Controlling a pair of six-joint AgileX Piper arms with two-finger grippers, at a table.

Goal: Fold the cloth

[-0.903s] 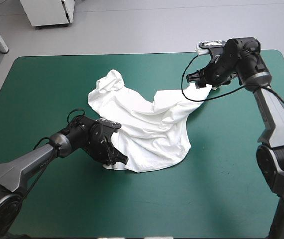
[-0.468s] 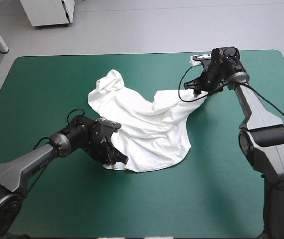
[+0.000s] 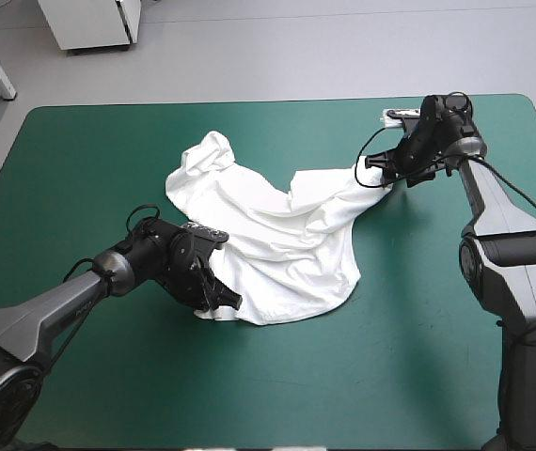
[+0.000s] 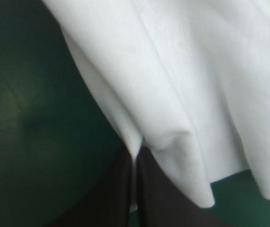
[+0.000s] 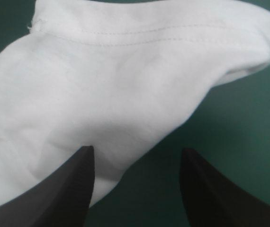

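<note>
You are looking at the teal-green surface [image 3: 80,169] carrying the white T-shirt [image 3: 277,235], which is lying crumpled and partly spread around its middle. Your left tool [image 3: 223,301] is pinching the T-shirt's near edge, all but closed on the cloth. Your right tool [image 5: 135,149] is standing wide apart at the T-shirt's far right end, gripping nothing.

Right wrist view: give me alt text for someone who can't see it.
The right gripper is open, its black fingers standing apart, with an end of the white T-shirt reaching between them. The cloth lies on the teal-green cover, with a stitched hem along its far edge.
</note>
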